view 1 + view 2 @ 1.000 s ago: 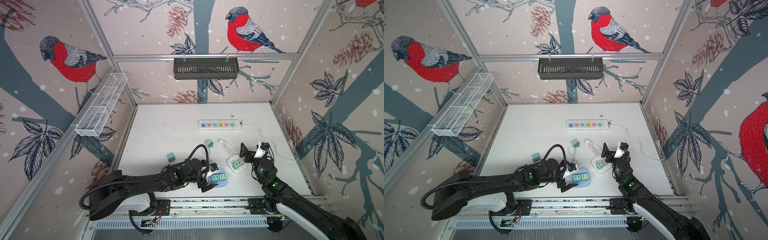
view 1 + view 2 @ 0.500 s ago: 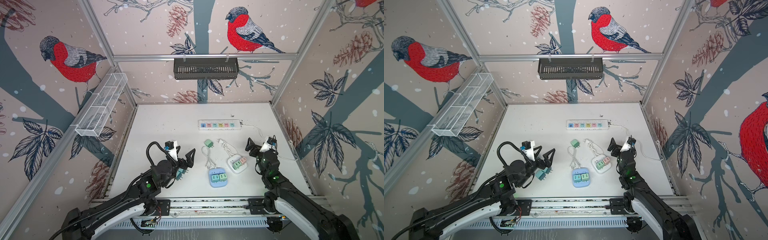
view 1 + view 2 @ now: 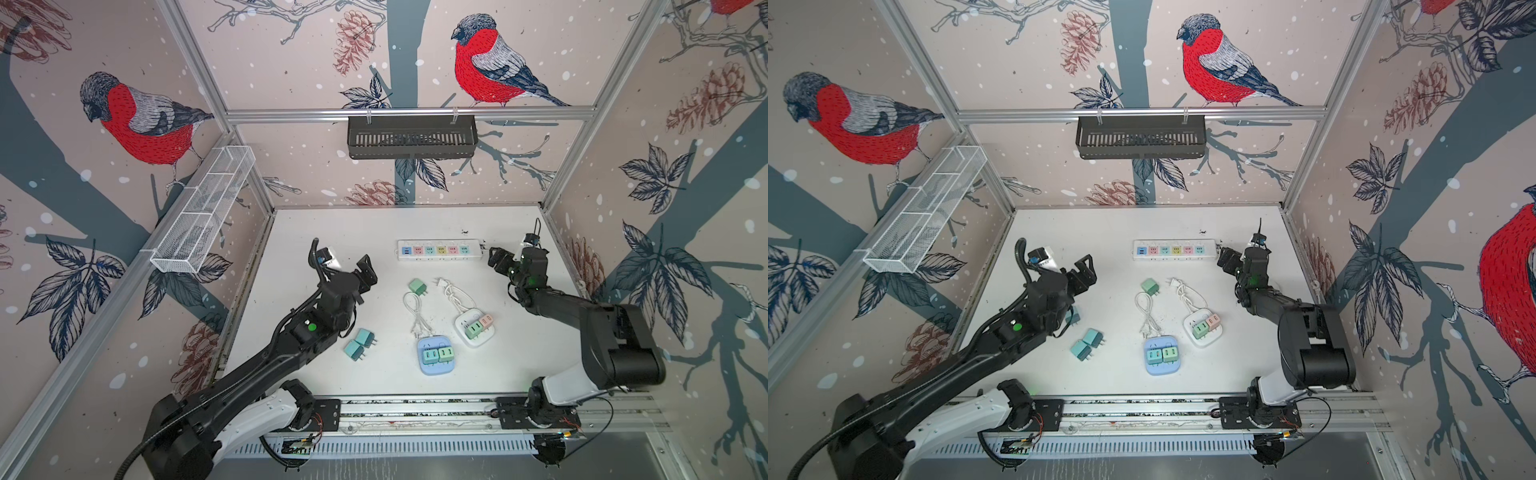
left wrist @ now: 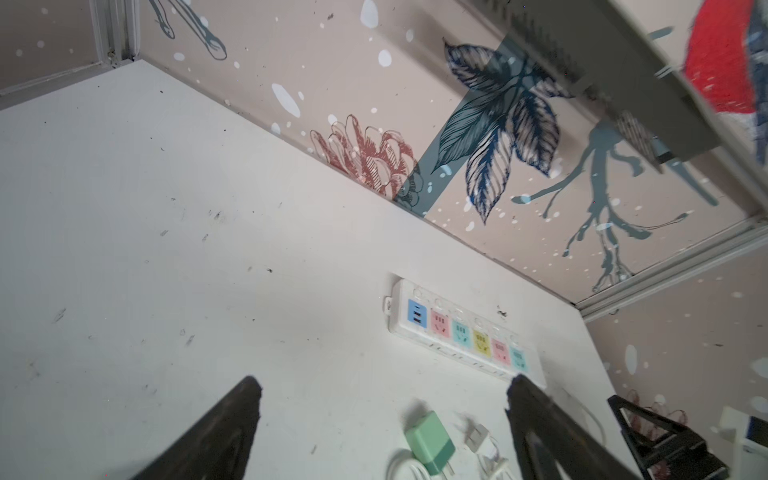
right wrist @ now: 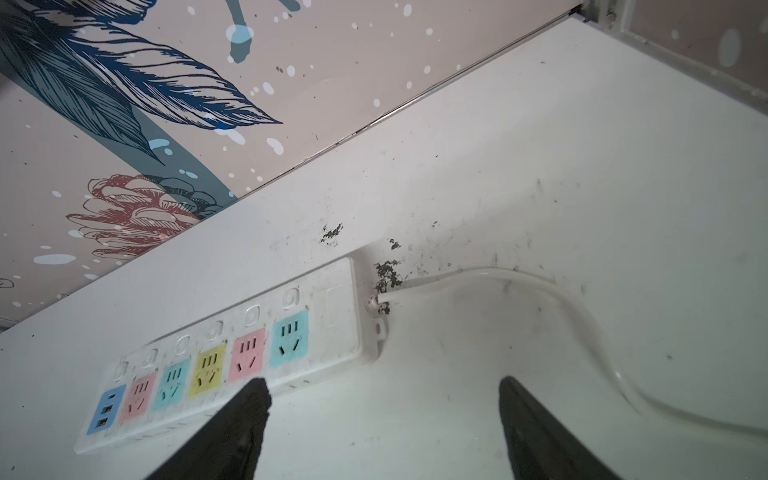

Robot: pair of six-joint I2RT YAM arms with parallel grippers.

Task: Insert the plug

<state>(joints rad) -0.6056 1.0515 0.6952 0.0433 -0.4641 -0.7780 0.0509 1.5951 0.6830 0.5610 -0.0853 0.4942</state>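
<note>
A white power strip (image 3: 439, 249) (image 3: 1175, 250) with coloured sockets lies at the back of the table. One loose green plug (image 3: 417, 286) (image 4: 430, 442) lies in front of it, and three teal plugs (image 3: 359, 343) (image 3: 1087, 344) lie left of centre. A blue socket block (image 3: 432, 369) carries two green plugs. A white socket block (image 3: 463, 322) carries a green and a pink one. My left gripper (image 3: 361, 272) (image 4: 382, 384) hangs open and empty left of the green plug. My right gripper (image 3: 498, 257) (image 5: 380, 384) stands open and empty by the strip's right end (image 5: 332, 320).
The strip's white cord (image 5: 582, 316) curves off toward the right wall. Coiled white cables (image 3: 415, 311) lie between the blocks and the green plug. A wire basket (image 3: 203, 212) hangs on the left wall, a black one (image 3: 411, 137) on the back wall.
Both arms have pulled away from the socket blocks. The left gripper moved left and back, the right gripper back toward the strip's right end. Neither carries anything.
</note>
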